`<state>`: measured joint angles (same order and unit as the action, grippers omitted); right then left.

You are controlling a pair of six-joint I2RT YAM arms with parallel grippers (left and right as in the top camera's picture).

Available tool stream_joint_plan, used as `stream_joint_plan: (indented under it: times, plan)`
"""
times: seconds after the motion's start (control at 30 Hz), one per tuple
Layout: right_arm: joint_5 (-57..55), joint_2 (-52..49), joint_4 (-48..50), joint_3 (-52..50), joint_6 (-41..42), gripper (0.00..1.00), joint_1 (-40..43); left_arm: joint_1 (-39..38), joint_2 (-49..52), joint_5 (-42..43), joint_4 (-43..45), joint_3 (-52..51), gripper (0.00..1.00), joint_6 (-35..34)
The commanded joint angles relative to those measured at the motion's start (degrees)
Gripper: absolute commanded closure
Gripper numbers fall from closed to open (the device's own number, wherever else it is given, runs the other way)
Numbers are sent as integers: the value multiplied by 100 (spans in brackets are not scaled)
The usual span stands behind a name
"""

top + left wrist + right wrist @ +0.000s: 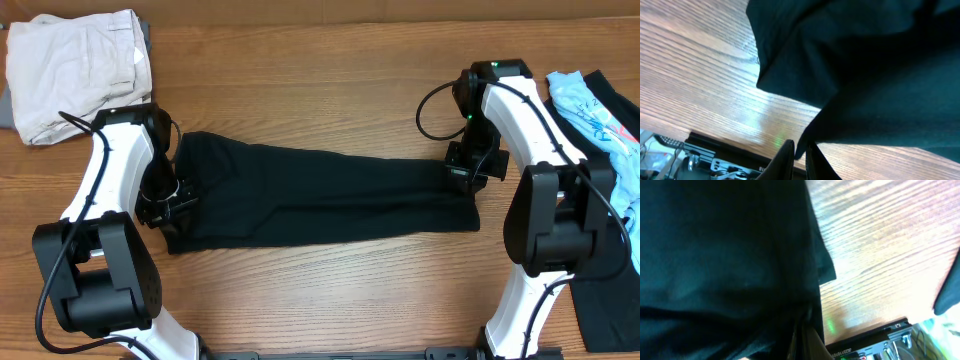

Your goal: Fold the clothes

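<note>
A large black garment (320,195) lies as a long folded strip across the middle of the wooden table (330,80). My left gripper (165,210) is at its left end. In the left wrist view the two fingers (785,162) stand almost together, with a corner of the black fabric (865,75) caught between them, at the left gripper (800,152). My right gripper (465,172) is at the strip's right end. In the right wrist view the black cloth (720,255) drapes over the right gripper (802,330), which is shut on it.
A pile of cream clothes (80,70) sits at the back left corner. A light blue printed piece (595,110) lies at the right edge, over another black piece (610,290) that runs toward the front right.
</note>
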<state>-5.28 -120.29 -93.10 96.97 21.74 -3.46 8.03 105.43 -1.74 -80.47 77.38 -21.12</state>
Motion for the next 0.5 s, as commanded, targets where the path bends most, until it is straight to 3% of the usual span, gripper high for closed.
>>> stream_joint_plan:
  times: [0.0,0.07,0.23,0.3,0.37,0.4,0.43,0.47]
  plan:
    - [-236,61,201,-109,234,96,-46,28,-136,136,39,-223,88,-118]
    - [-221,61,354,-111,234,89,-101,28,-136,136,66,-313,85,-118]
    - [-221,61,439,-111,232,79,-144,28,-136,138,-4,-365,62,-122]
    - [-280,61,378,-92,229,71,-129,28,-136,127,-9,-358,44,-188]
    - [-409,61,234,-33,232,62,-98,28,-136,66,-61,-267,42,-232]
    - [-490,61,133,31,232,39,-76,31,-136,-26,-120,-186,42,-310]
    - [-564,61,42,116,229,0,-52,31,-136,-175,-223,-46,42,-407]
    - [-581,61,-9,201,229,0,-24,31,-136,-295,-343,125,42,-468]
